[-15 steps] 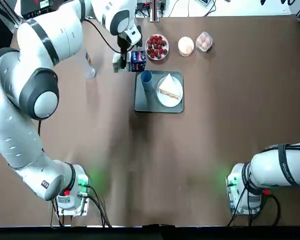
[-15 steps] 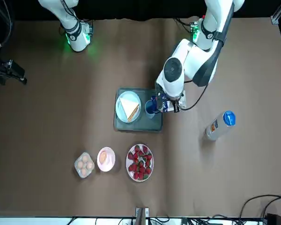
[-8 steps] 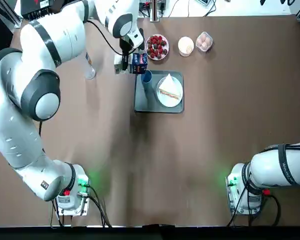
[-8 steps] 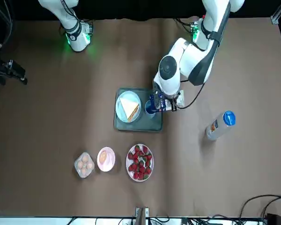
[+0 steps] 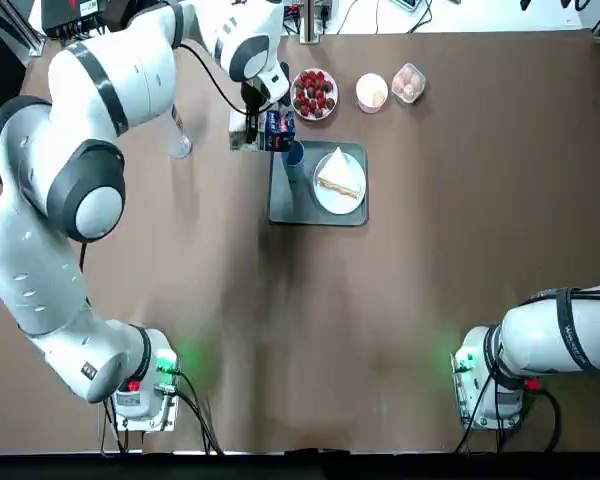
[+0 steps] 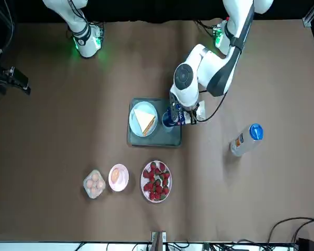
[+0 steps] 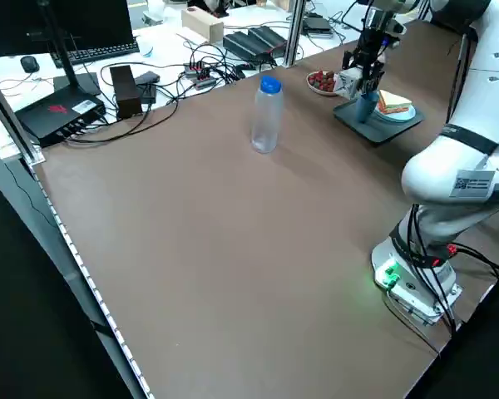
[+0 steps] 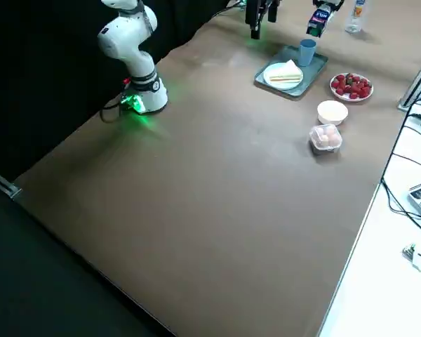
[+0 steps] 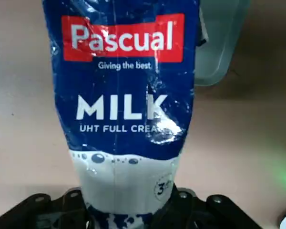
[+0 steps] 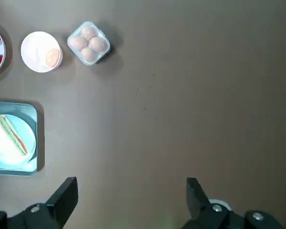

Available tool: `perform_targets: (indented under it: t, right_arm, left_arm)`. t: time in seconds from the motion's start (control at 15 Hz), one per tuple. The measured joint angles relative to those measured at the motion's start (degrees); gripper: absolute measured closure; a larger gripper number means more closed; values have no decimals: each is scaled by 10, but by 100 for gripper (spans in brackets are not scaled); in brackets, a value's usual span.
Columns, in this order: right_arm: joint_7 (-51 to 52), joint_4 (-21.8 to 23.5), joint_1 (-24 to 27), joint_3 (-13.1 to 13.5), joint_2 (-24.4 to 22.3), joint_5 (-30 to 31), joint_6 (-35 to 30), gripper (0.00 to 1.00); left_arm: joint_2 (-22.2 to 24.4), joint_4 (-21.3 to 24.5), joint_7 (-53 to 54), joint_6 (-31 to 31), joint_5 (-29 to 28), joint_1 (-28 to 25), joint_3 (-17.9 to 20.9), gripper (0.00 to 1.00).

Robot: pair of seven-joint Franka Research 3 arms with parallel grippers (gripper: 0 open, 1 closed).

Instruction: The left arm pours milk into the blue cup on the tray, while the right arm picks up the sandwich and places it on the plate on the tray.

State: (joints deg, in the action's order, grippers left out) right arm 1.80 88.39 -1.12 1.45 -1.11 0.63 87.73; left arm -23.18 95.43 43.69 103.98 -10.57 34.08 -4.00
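- Nearest my side, brown table (image 5: 400,300) lies open right of the tray; ample room for a right-arm approach.
- Right gripper (image 10: 132,184), idle over the table's right side: fingers parted, nothing between them.
- Tray (image 5: 292,211): flat, edges unobstructed on the near and right sides.
- Plate (image 5: 330,203): on the tray's right half. Sandwich (image 8: 285,76) rests on it; I judge that placement complete.
- Blue cup (image 8: 306,53): upright on the tray, left of the plate, at its far end.
- Left gripper (image 7: 366,70), beyond the tray's far left corner: fingers clamped on the milk (image 5: 279,128), held close to the cup. I see no stream and cannot verify the cup's contents; pouring, then withdrawal, appears outstanding.
- Strawberry dish (image 5: 313,98): farthest, close beside the carton. Clearance is tight there; I advise retreating leftward, minding the bottle (image 5: 177,138).
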Motion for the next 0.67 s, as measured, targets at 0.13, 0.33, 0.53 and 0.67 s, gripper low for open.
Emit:
perform_targets:
  t: [0.13, 0.33, 0.53, 0.67]
  right_arm:
    - [0, 0, 0, 0, 0, 0, 0, 0]
    - [0, 0, 0, 0, 0, 0, 0, 0]
    - [0, 0, -1, -4, 0, 0, 0, 0]
    - [0, 0, -1, -4, -1, 0, 0, 0]
  left_arm:
    - [-2, 0, -4, 0, -3, 3, 0, 50]
    - [-5, 0, -13, 0, -14, 4, 0, 49]
    - [-8, 0, -14, 0, -14, 4, 0, 49]
    - [-8, -1, -14, 0, -14, 4, 0, 49]
